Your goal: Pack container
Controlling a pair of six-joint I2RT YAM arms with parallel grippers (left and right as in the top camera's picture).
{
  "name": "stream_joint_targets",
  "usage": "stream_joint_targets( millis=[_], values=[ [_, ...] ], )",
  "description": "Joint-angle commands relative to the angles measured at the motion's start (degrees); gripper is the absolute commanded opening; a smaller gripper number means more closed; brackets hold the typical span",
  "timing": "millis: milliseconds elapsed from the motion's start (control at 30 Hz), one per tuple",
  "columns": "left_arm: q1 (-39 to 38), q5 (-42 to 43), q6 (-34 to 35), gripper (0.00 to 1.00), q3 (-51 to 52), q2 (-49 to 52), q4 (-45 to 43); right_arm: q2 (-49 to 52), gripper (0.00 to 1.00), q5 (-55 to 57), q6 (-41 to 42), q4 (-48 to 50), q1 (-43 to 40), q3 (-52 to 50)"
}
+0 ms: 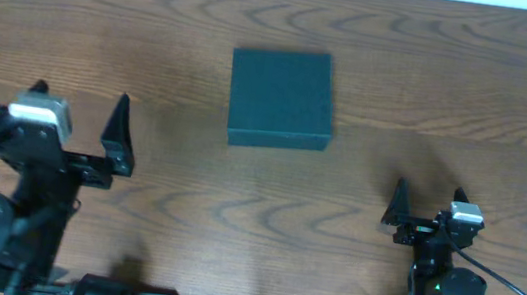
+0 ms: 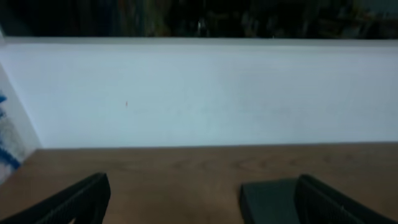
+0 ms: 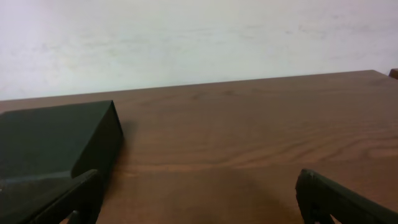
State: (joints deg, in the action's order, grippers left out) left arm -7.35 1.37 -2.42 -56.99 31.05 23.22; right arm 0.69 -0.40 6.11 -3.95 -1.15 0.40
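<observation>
Broadly, the brown wood-grain table (image 1: 473, 83) filled the overhead view, its grain running left to right. Behind its far edge stood a plain white wall panel (image 2: 199, 93), seen from both wrist cameras.

Next in size came the dark teal-black matte square cardboard container (image 1: 280, 99). It sat flat on the table a little beyond the middle, between the two arms and farther out than either. Its lid was shut, so nothing inside could be seen. Its top face looked nearly square, with no clear long axis. Its sides ran close to parallel with the table edges, turned only slightly. Which side carried the hinge could not be told.

The left gripper (image 1: 81, 97) was near the front left of the table, well apart from the container, with its black fingers (image 1: 119, 132) spread wide and nothing between them. In the left wrist view the container (image 2: 267, 200) showed low at the right, partly behind the right-hand finger.

The right gripper (image 1: 429, 193), smaller in the overhead view, was near the front right, also spread wide and empty. From its wrist camera the container (image 3: 53, 140) lay ahead at the left, with bare table between the fingers (image 3: 342, 199).
</observation>
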Motion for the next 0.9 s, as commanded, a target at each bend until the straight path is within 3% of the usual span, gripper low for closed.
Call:
stream_joint_targets(
  millis=[0, 167, 367, 867],
  values=[
    [-0.11, 1.05, -1.88, 0.95, 11.06, -5.9, -7.63, -0.31, 0.99, 0.22, 0.68, -0.33, 0.81, -0.09],
    [-0.11, -0.33, -1.9, 0.95, 28.48, -16.65, -21.31, -0.31, 0.99, 0.2, 0.68, -0.33, 0.81, -0.09],
    [-0.11, -1.64, -0.07, 0.95, 42.82, -26.56, -25.14, -0.31, 0.99, 0.22, 0.68, -0.33, 0.81, -0.09],
    [3.78, -7.65, 5.84, 0.95, 56.74, -30.86, -34.23, -0.31, 0.99, 0.2, 0.68, -0.33, 0.81, -0.09]
  ],
)
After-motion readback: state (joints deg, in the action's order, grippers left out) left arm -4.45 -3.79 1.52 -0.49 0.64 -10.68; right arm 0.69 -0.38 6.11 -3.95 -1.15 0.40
